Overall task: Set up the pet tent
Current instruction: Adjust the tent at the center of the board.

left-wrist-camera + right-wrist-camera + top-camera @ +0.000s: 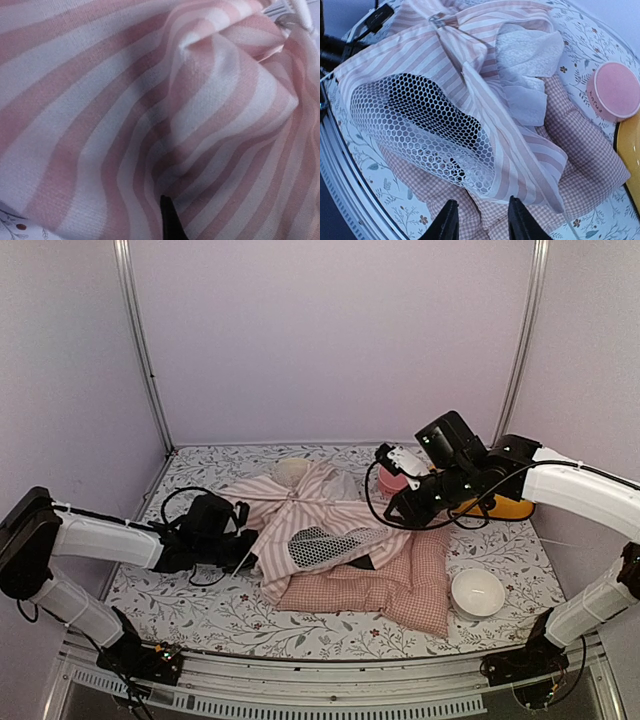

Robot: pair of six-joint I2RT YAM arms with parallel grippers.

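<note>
The pet tent (300,515) lies collapsed in the middle of the table, pink-and-white striped, partly over a pink checked cushion (405,585). Its mesh window (420,125) faces up, and the sheer curtain (525,55) is bunched behind it. My left gripper (238,540) is at the tent's left edge. In the left wrist view striped fabric (150,100) fills the frame and folds around one black fingertip (167,220), so the gripper is shut on the cloth. My right gripper (482,222) hangs open above the cushion (580,150), just off the tent's hem, with nothing between its fingers.
A white bowl (477,592) sits at the front right and another bowl (291,472) behind the tent. A pink round container (616,90) and a yellow object (500,508) stand at the back right. A white pole end (302,10) shows at the fabric's edge.
</note>
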